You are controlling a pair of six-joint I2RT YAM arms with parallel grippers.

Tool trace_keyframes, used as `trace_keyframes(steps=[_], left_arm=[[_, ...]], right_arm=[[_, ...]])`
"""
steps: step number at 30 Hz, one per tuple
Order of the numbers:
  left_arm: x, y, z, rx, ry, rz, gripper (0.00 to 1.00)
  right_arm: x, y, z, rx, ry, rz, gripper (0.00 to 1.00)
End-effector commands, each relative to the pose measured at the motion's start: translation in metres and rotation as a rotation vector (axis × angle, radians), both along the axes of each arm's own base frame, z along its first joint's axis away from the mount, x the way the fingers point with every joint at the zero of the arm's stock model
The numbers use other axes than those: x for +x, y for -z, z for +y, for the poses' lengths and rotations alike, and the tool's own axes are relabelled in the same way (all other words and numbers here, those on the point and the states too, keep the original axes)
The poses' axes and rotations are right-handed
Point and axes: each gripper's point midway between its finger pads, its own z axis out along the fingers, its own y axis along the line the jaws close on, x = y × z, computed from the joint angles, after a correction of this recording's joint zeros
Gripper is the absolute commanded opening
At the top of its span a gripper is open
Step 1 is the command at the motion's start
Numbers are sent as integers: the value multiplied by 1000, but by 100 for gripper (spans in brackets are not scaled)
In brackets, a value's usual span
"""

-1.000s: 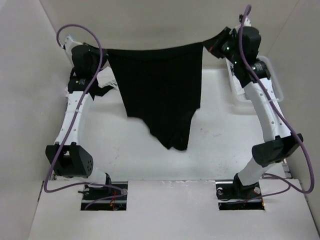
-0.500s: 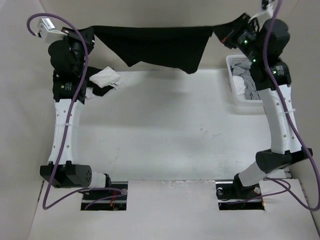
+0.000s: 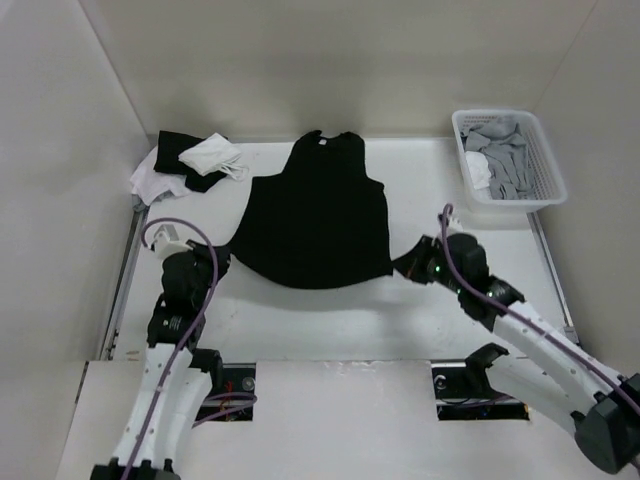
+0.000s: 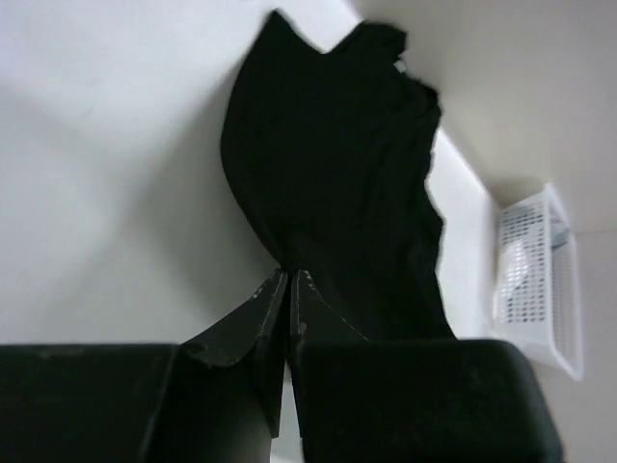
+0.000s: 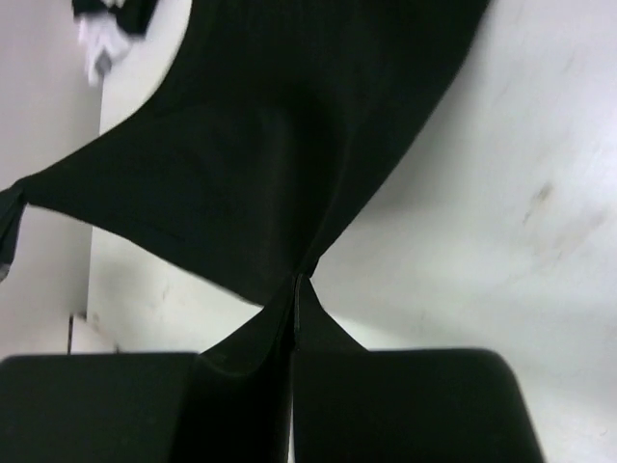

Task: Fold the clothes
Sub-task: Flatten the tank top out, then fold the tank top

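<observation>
Black soft sleeveless garment is spread out with its hem held up off the table at centre frame. The left gripper and right gripper, each pinched tight on a lower hem corner, should pull evenly and low to smooth wrinkles.

We are looking down at a white, faintly scuffed bench sitting inside a pale booth. A back wall, a left wall and a right wall are closing it in. Soft, even light is falling from above and casting faint shadows. A white basket is standing at the far right corner, and a near board is carrying two cut-outs.
</observation>
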Motion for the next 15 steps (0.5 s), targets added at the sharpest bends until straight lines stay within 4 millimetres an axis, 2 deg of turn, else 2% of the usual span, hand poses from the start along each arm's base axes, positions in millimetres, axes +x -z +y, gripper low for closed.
trace_keyframes(steps=[1, 4, 6, 7, 9, 12, 15], left_arm=[[-30, 9, 0, -30, 25, 20, 2], [-58, 36, -10, -72, 69, 143, 2], [-74, 45, -15, -100, 77, 198, 2], [-81, 42, -17, -105, 84, 205, 2], [-92, 27, -13, -92, 66, 192, 0], [-105, -6, 4, -35, -5, 135, 0], [-99, -24, 11, -4, -41, 111, 0]], right_arm=[[-30, 10, 17, 116, -5, -27, 0], [-81, 55, 25, 158, -43, 96, 0], [-109, 70, 30, 188, -77, 153, 0], [-121, 73, 31, 193, -91, 172, 0], [-140, 75, 32, 196, -111, 212, 0], [-162, 63, 31, 193, -126, 232, 0], [-161, 40, 28, 143, -102, 181, 0]])
